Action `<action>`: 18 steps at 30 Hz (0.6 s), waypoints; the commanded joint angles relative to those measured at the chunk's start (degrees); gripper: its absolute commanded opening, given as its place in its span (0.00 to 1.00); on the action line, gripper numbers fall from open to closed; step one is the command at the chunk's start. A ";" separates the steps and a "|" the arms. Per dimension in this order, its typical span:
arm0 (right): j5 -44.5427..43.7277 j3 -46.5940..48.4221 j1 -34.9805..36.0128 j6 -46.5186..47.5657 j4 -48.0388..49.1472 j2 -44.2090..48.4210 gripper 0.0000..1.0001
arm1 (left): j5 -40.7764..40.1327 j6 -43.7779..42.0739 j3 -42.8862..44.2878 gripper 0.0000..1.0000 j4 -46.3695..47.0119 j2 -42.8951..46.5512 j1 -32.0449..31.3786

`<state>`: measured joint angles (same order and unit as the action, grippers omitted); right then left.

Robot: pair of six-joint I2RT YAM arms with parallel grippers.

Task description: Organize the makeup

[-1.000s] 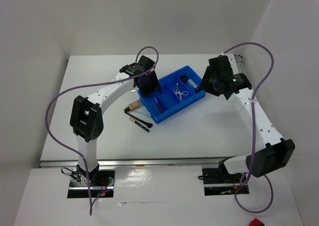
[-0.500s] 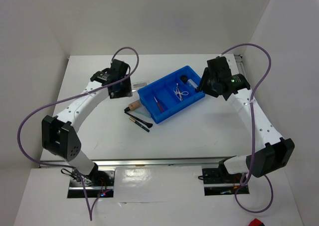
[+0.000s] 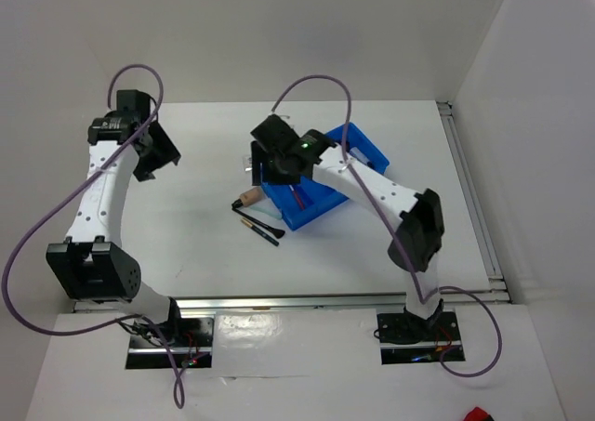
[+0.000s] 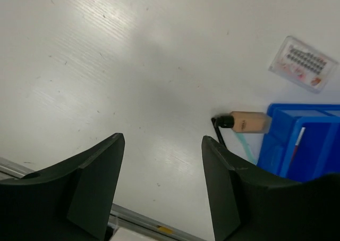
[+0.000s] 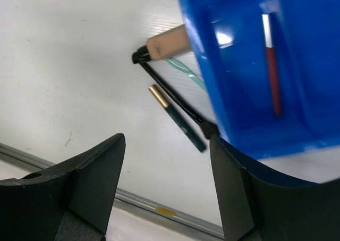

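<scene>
The left gripper has swung away from the blue tray to the upper left, fingers wide and empty. At centre-left, the beige tube, black brush and pencil lie beside the tray. The right gripper has crossed to the tray's left end and covers that corner, fingers now wide and empty. A pink stick lies inside the tray.

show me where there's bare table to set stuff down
Widest bare patch: the table between the left gripper and the beige tube. Also free: the near strip between the pencil and the front rail, and the side right of the blue tray. Crowded: the tray's left corner, where tube, black brush, pencil and white card cluster by the right gripper.
</scene>
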<state>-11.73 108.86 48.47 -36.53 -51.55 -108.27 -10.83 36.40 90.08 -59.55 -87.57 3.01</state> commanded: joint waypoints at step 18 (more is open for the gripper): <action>-8.65 20.76 9.45 -34.39 0.23 -27.95 0.75 | -0.07 7.63 -1.13 0.87 -8.65 21.73 -0.71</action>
<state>-14.39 125.36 56.69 -64.88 -52.25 -133.62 -10.24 42.61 89.91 -66.96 -68.31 3.53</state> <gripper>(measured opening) 0.748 0.870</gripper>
